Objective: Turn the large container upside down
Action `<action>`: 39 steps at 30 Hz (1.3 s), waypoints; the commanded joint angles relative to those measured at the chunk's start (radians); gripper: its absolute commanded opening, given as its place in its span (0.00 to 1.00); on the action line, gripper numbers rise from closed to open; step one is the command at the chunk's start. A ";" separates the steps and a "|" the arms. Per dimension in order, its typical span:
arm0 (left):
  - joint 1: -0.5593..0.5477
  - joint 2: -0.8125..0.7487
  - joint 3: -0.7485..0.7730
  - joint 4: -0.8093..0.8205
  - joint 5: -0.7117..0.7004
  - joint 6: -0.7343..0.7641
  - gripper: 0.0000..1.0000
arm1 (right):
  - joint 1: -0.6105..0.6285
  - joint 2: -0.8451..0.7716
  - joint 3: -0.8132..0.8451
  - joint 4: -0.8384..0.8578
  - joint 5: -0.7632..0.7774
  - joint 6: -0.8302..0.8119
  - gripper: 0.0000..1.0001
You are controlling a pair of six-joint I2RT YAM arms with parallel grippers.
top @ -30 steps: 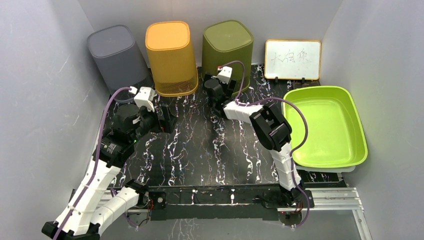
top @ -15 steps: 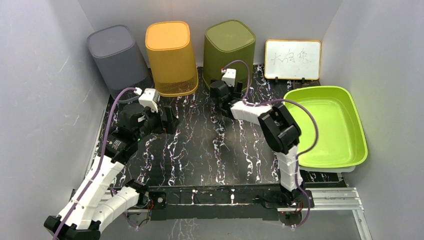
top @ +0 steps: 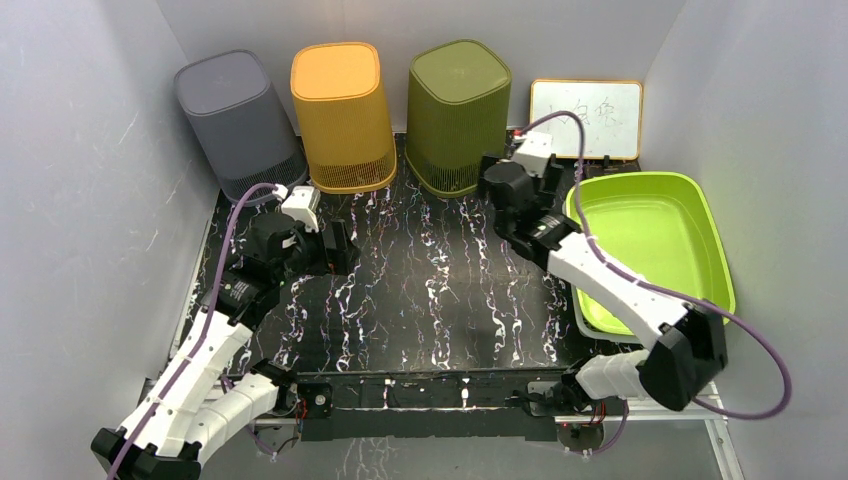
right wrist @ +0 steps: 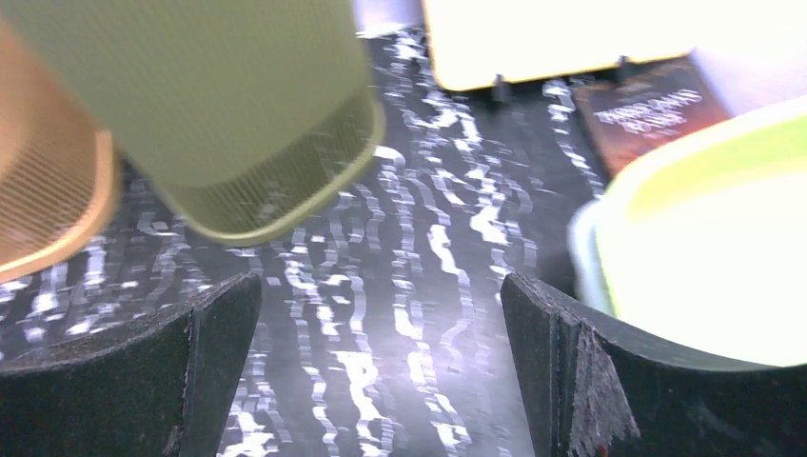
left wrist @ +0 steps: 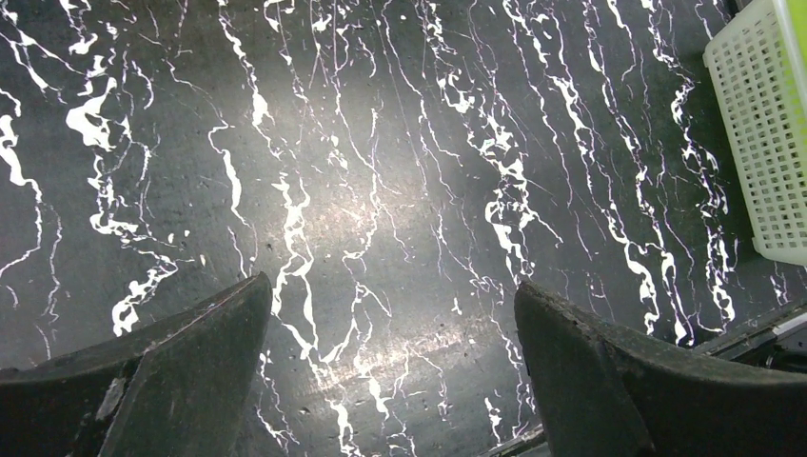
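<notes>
Approach: right fingers (right wrist: 590, 381) wide, empty; lime tub (right wrist: 695, 157) just right of them. Next: clamp its rim, flip.

— Bright, even, lit from above; sharp in the top view?
— Yes. Glare across the glossy table (left wrist: 381, 352) under the left wrist (one broad sheen). Smeared with blur at the right wrist, blown out at the whiteboard (right wrist: 561, 38).

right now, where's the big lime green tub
In the top view the lime green tub sits open side up at the right side of the table, just on the near side of the whiteboard and right of the olive bin.
</notes>
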 commanded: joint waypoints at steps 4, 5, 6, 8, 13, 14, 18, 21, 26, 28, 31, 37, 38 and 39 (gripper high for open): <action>-0.004 0.005 -0.014 0.045 0.068 -0.022 0.98 | -0.169 -0.135 -0.048 -0.314 0.069 0.013 0.96; -0.004 0.011 -0.012 0.048 0.071 -0.021 0.98 | -0.182 -0.145 -0.051 -0.332 0.077 0.018 0.96; -0.005 0.019 -0.010 0.051 0.074 -0.020 0.98 | -0.198 -0.153 -0.052 -0.353 0.081 0.024 0.96; -0.004 0.026 -0.008 0.057 0.079 -0.021 0.98 | -0.236 -0.154 -0.052 -0.392 0.064 0.031 0.95; -0.004 0.006 -0.033 0.091 0.097 -0.044 0.98 | -0.310 -0.153 -0.117 -0.387 -0.035 0.007 0.71; -0.004 0.001 -0.039 0.092 0.097 -0.047 0.98 | -0.314 -0.160 -0.133 -0.374 -0.044 0.009 0.63; -0.004 -0.007 -0.040 0.068 0.095 -0.050 0.98 | -0.336 -0.179 -0.184 -0.303 -0.113 0.013 0.58; -0.004 -0.017 -0.037 0.060 0.089 -0.054 0.98 | -0.357 -0.148 -0.192 -0.294 -0.136 0.021 0.59; -0.004 -0.032 -0.046 0.054 0.087 -0.064 0.98 | -0.370 -0.112 -0.200 -0.277 -0.127 0.036 0.50; -0.004 -0.034 -0.049 0.049 0.084 -0.061 0.98 | -0.373 -0.118 -0.204 -0.264 -0.133 0.033 0.50; -0.004 -0.039 -0.052 0.045 0.078 -0.059 0.98 | -0.378 -0.123 -0.208 -0.256 -0.137 0.029 0.50; -0.004 -0.053 -0.040 0.024 0.064 -0.051 0.98 | -0.380 -0.126 -0.208 -0.255 -0.137 0.028 0.29; -0.003 -0.057 -0.040 0.020 0.062 -0.050 0.98 | -0.381 -0.126 -0.209 -0.254 -0.135 0.027 0.29; -0.004 -0.063 -0.039 0.018 0.060 -0.051 0.98 | -0.381 -0.125 -0.210 -0.254 -0.136 0.027 0.29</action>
